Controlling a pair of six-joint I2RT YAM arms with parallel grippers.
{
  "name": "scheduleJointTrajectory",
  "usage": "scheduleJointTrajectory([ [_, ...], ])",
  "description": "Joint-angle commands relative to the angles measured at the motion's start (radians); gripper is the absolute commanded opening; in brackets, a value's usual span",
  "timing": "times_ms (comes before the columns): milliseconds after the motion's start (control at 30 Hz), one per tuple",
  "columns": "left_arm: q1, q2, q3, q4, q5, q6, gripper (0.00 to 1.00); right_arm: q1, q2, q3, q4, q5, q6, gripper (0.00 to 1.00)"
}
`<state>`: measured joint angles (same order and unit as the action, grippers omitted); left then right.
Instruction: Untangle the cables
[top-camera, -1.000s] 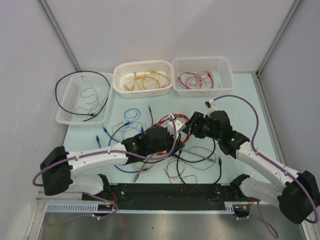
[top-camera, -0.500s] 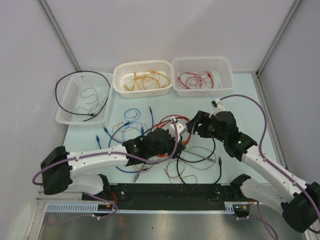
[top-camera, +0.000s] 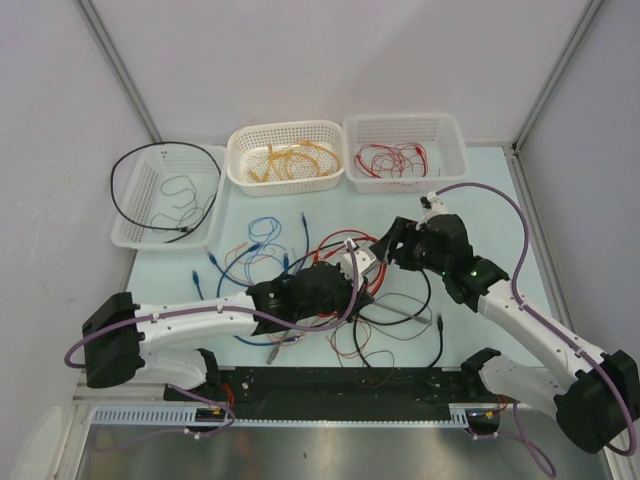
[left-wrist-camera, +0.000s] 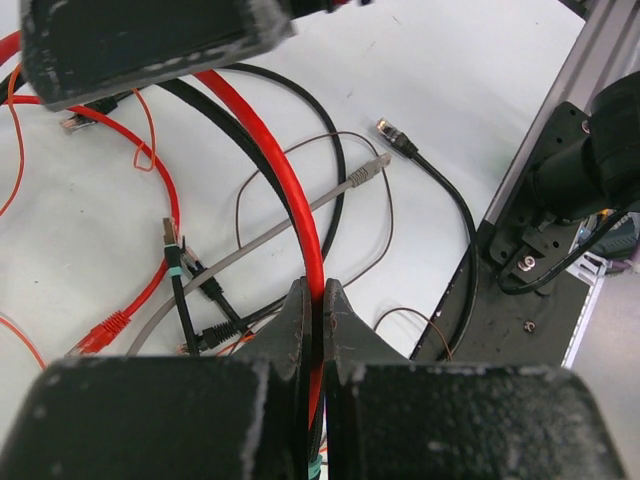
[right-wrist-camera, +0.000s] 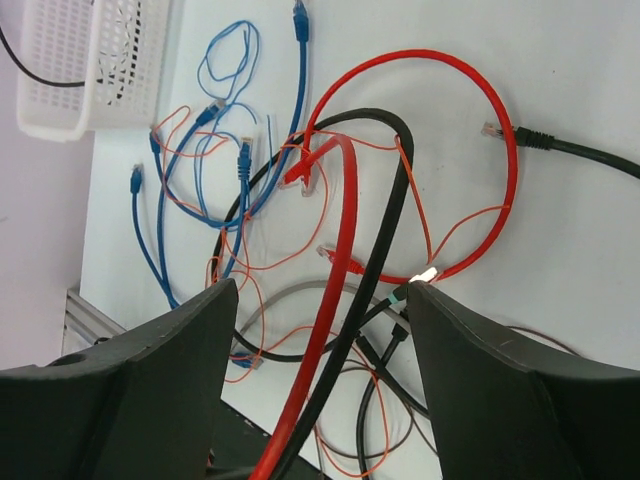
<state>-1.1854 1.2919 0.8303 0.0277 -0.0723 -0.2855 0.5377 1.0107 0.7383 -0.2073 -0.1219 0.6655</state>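
Note:
A tangle of cables in red, black, grey, orange and brown lies mid-table, with blue cables at its left. My left gripper is shut on a thick red cable, with a black cable pressed in beside it. In the top view the left gripper sits over the tangle. My right gripper is wide open above the pile. The same red cable and a black cable run up between its fingers, untouched. In the top view the right gripper is just right of the left one.
Three white baskets stand at the back: left with a black cable, middle with yellow cables, right with red cables. A black rail runs along the near edge. A grey cable and a black plug lie near it.
My left gripper has shifted a little right and toward the near edge with the red cable. My right wrist has shifted slightly right and back.

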Motion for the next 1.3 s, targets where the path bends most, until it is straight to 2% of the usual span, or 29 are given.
scheduleJointTrajectory([
  [0, -0.023, 0.001, 0.007, 0.048, -0.006, 0.025, 0.01, -0.002, 0.026, 0.050, 0.052, -0.025, -0.015, 0.73],
  [100, -0.036, 0.009, 0.012, 0.044, -0.009, 0.023, 0.01, -0.002, 0.022, 0.050, 0.060, -0.019, -0.018, 0.69],
  [333, -0.059, 0.033, 0.024, 0.046, -0.014, 0.023, 0.00, -0.002, 0.020, 0.050, 0.059, -0.018, -0.029, 0.48],
  [433, -0.066, 0.037, 0.027, 0.049, -0.017, 0.023, 0.00, -0.002, 0.026, 0.050, 0.045, -0.025, -0.033, 0.43],
  [867, -0.068, 0.014, 0.023, 0.044, -0.049, 0.037, 0.00, 0.025, 0.046, 0.038, -0.066, -0.056, -0.072, 0.41],
  [1000, -0.068, 0.014, 0.020, 0.043, -0.055, 0.037, 0.00, 0.033, 0.042, 0.026, -0.057, -0.068, -0.069, 0.36],
  [1100, -0.066, 0.009, 0.020, 0.041, -0.060, 0.035, 0.00, 0.036, 0.040, 0.026, -0.060, -0.073, -0.070, 0.26],
  [1167, -0.068, 0.007, 0.018, 0.035, -0.066, 0.034, 0.00, 0.035, 0.026, 0.026, -0.063, -0.050, -0.069, 0.15],
  [1200, -0.068, 0.009, 0.018, 0.031, -0.070, 0.029, 0.01, 0.033, 0.007, 0.026, -0.058, -0.042, -0.072, 0.06],
  [1267, -0.068, 0.012, 0.024, 0.005, -0.101, 0.010, 0.19, 0.009, -0.017, 0.030, -0.029, -0.036, -0.069, 0.00],
])
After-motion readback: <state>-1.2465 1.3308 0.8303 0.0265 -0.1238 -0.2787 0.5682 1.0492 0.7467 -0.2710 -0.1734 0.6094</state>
